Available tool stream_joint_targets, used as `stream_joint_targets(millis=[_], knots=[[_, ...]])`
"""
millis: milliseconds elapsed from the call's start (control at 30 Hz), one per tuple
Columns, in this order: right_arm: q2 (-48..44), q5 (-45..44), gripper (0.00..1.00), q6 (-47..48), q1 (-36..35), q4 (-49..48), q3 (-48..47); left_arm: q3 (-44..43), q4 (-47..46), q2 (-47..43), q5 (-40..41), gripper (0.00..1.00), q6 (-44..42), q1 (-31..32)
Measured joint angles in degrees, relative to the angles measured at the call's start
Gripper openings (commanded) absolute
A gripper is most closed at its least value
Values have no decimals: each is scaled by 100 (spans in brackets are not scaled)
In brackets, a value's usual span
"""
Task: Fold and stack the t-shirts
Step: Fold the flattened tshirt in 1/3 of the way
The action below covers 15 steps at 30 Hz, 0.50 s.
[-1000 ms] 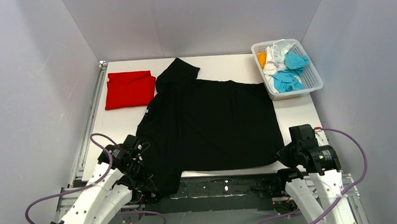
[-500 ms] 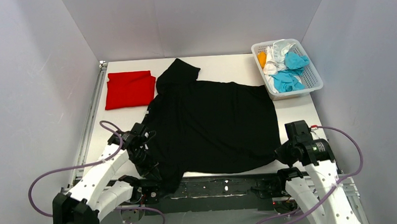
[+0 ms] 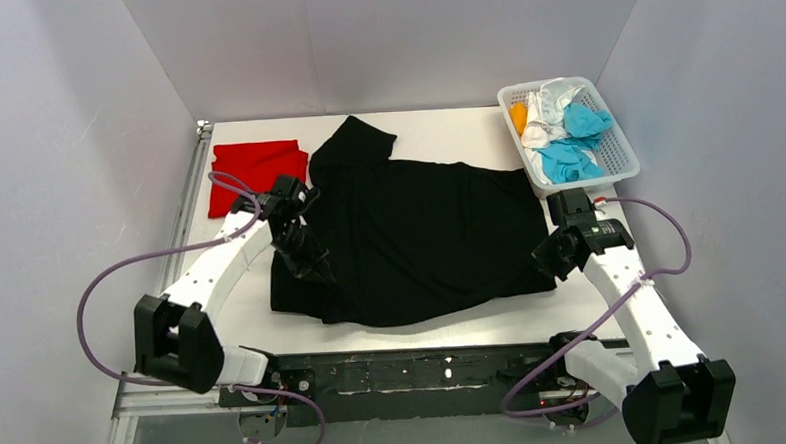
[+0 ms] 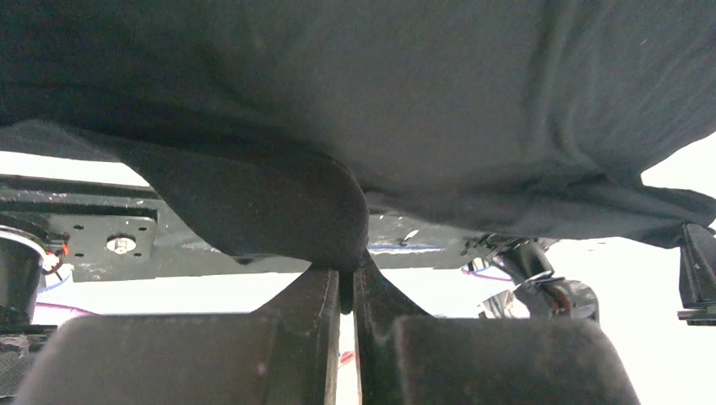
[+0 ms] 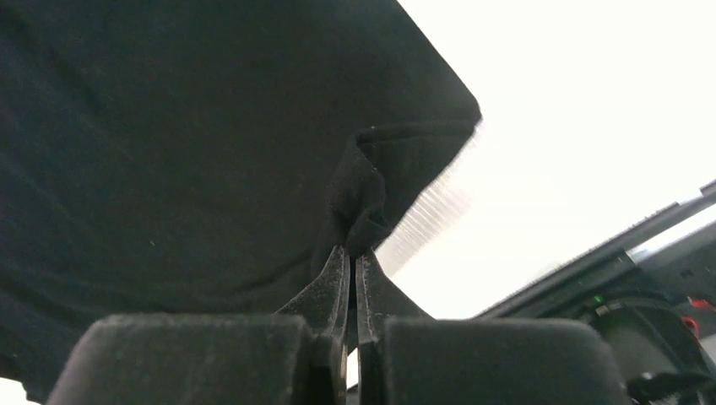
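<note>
We grip black shirt (image 3: pixel 419 231) hem: left tool (image 4: pixel 346 274) clenched on left corner, right tool (image 5: pixel 353 253) on right. Body lies beyond both; fold likely goes away from us.

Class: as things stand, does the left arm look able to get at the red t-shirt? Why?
Probably not yet. The left gripper hangs close beside the red t-shirt with nothing between them, but its jaws are shut on an edge of the black t-shirt, so it would have to let go first.

Both arms stretch forward; the left gripper (image 3: pixel 309 264) and right gripper (image 3: pixel 547 261) each pinch the black t-shirt (image 3: pixel 419 231), fingers pressed together.
</note>
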State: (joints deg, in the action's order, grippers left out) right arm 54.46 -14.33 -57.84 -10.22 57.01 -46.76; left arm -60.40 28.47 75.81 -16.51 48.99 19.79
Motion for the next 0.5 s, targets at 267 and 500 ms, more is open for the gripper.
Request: stream_joint_targets(millis=[267, 500], knots=[[986, 4, 1, 223, 487, -876, -341, -1325, 227, 1366, 332, 0, -142, -354], [1720, 146, 1, 570, 785, -1386, -946, -2297, 520, 2444, 610, 0, -249, -485]])
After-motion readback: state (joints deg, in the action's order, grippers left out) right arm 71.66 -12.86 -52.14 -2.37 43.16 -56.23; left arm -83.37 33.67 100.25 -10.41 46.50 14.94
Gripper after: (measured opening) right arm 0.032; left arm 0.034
